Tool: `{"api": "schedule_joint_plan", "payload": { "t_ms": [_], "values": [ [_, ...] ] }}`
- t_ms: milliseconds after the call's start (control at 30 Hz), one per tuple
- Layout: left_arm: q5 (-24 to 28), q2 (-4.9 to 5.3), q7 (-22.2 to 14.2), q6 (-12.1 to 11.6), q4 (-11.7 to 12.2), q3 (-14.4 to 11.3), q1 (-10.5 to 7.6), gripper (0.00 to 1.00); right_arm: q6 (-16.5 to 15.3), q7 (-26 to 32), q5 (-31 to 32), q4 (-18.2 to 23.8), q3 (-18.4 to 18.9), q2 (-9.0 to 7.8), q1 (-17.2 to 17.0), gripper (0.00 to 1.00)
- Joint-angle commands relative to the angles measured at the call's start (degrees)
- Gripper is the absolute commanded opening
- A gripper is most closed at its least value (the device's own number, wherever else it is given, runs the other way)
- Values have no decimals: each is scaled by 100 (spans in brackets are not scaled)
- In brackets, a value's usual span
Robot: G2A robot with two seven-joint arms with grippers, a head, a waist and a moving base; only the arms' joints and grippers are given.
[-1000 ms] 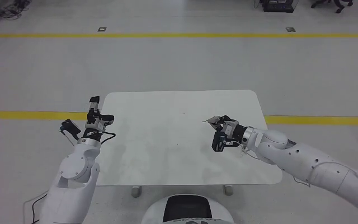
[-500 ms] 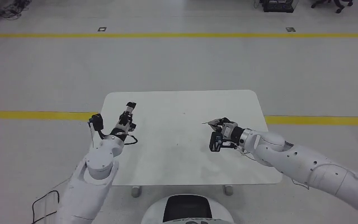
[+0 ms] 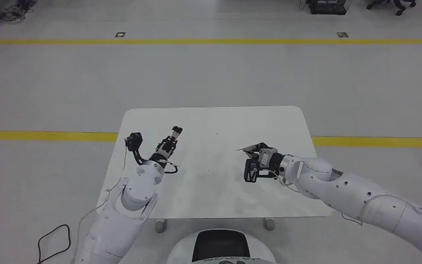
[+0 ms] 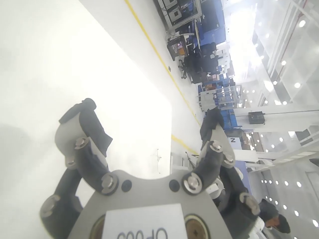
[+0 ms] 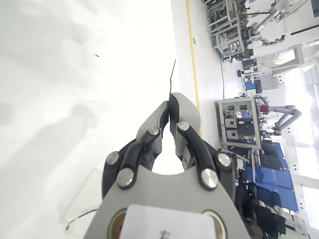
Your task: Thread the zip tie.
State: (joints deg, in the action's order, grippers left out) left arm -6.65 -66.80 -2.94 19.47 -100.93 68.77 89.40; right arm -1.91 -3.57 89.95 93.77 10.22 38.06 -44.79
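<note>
Holding the zip tie [image 5: 171, 75] is the right gripper [image 5: 169, 98]: its fingers are pressed together on one end of the thin black strip. The free length projects past the fingertips with a slight kink near the grip and ends in the air above the white surface [image 3: 217, 122]. In the top view this gripper sits over the right-hand middle part of the surface, clear of its edges, with the tip of the tie pointing toward the centre. The left gripper [image 4: 149, 111] is over the left half of the surface, well apart from the right gripper and from the zip tie. Its fingers [image 4: 87, 123] are spread wide, the pads not meeting. Both grippers appear raised off the surface, though the clearance cannot be judged. A small dark speck [image 5: 96, 55] lies on the surface, apart from the zip tie. A yellow line [image 3: 53, 135] runs along the floor and shows on either side of the surface.
</note>
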Motion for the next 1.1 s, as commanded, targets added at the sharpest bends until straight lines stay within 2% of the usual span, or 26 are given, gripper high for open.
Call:
{"api": "schedule_joint_plan", "payload": {
  "t_ms": [0,33,67,200,233,467,533,600,633,733,800,833,900,1067],
  "values": [
    [212,-63,-188,1,492,-180,-215,100,-110,96,0,6,-36,58,67,0],
    [493,-106,-320,1,632,-264,-354,100,-146,133,0,15,-48,87,87,0],
    [739,-154,-526,1,817,-416,-566,100,-206,175,0,20,-48,128,93,0],
    [1055,-289,-700,1,1493,-914,-1140,100,-406,379,0,-2,-48,268,103,0],
    [1057,-297,-697,1,1524,-948,-1181,100,-447,397,0,-6,-48,297,111,0],
    [1057,-297,-697,1,1524,-948,-1181,100,-454,405,0,-13,-48,305,115,0],
    [1275,-306,-816,-13,1526,-925,-1168,100,-458,436,0,-11,-38,317,91,0],
    [1573,-314,-1126,1,1547,-912,-1204,100,-528,473,0,10,-29,360,83,0],
    [1804,-319,-1337,1,1659,-900,-1247,100,-604,563,0,0,-48,397,117,0],
    [2239,-351,-1628,1,1954,-1026,-1421,100,-773,851,0,33,-48,506,171,0],
    [2508,-376,-1701,1,2131,-1143,-1554,100,-865,941,0,25,-48,574,171,0],
    [2528,-384,-1623,1,2202,-1225,-1649,100,-963,920,0,9,-48,619,166,0],
    [2514,-385,-1572,1,2203,-1242,-1671,100,-1055,980,0,-67,-48,670,192,0],
    [2564,-388,-1607,-28,2193,-1247,-1656,100,-1055,980,0,-67,-48,670,192,0]
  ]
}}
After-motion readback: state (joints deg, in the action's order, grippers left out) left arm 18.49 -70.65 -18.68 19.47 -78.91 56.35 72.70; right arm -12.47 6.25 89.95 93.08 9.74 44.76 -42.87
